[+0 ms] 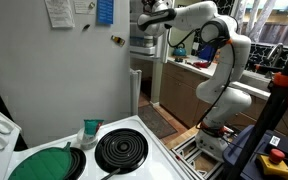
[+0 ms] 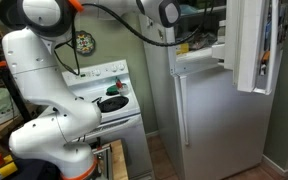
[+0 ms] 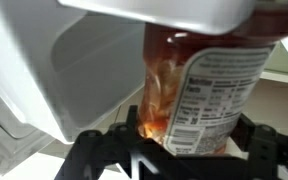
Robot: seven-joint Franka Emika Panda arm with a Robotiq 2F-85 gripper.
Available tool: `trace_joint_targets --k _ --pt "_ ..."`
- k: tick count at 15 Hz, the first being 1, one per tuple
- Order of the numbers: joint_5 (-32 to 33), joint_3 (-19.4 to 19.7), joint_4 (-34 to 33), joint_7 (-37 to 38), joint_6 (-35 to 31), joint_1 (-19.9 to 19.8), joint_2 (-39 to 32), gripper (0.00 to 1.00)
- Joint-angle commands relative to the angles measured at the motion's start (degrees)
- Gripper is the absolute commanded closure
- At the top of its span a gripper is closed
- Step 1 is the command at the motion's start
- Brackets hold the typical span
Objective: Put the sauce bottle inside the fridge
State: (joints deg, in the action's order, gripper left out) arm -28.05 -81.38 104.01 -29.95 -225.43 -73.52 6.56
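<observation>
In the wrist view the sauce bottle [image 3: 199, 80], red-brown with a white printed label, stands between the black fingers of my gripper [image 3: 191, 132], which is shut on its lower part. A white shelf edge [image 3: 154, 10] hides the bottle's top. In both exterior views the arm reaches into the open upper compartment of the tall white fridge [image 1: 74, 70] [image 2: 204, 110]. The hand [image 1: 152, 16] sits at the compartment's opening, and the bottle cannot be made out in either exterior view.
The upper fridge door [image 2: 254, 45] hangs open. A white stove [image 1: 134, 130] [image 2: 109, 100] stands beside the fridge, with a black coil burner [image 1: 121, 150], a green pot holder [image 1: 44, 165] and a green-and-white cup [image 1: 91, 130]. A white inner wall [image 3: 44, 70] lies close beside the bottle.
</observation>
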Motion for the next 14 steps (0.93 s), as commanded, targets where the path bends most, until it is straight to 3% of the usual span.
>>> trace_joint_targets --k 1,13,14 --pt "-2.3 -4.1 0.0 -1.4 -1.1 -4.0 0.1 0.40" --pt "-4.0 -10.8 -0.2 0.5 1.5 -15.0 5.2 0.40" --pt "-4.1 -11.5 -0.4 0.7 1.6 -16.0 5.7 0.30"
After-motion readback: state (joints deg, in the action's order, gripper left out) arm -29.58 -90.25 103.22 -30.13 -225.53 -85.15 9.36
